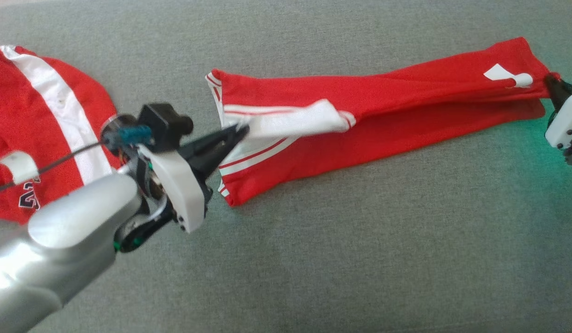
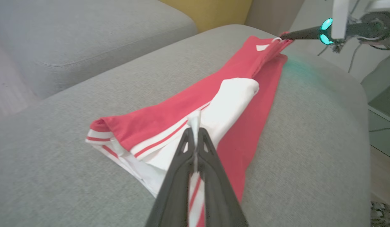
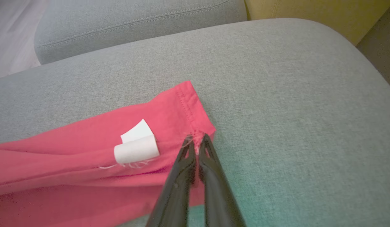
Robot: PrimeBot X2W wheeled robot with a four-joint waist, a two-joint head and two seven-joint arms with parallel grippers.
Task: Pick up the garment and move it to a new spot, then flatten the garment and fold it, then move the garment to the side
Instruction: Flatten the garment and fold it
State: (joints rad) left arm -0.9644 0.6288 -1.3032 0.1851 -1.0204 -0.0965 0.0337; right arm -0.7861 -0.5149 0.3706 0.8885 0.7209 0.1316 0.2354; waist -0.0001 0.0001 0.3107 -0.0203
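Observation:
The garment [image 1: 388, 106] is red with white stripes, folded into a long band on the grey cushion [image 1: 313, 259]. My left gripper [image 1: 242, 132] is shut on its white striped edge at the band's left end; in the left wrist view that gripper [image 2: 195, 134] pinches white cloth of the garment [image 2: 169, 123]. At the far right my right gripper [image 1: 550, 81] is shut on the red hem. The right wrist view has that gripper [image 3: 197, 142] clamping the hem of the garment [image 3: 72, 151] beside a white label [image 3: 136, 148]. The cloth lies slack between both grippers.
A second red garment [image 1: 36, 120] with a white stripe and dark numbers lies at the left on the cushion. Another grey cushion [image 2: 72, 34] and a yellow surface [image 2: 210, 9] lie beyond. The cushion's rounded edge [image 2: 362, 104] drops off near the right gripper.

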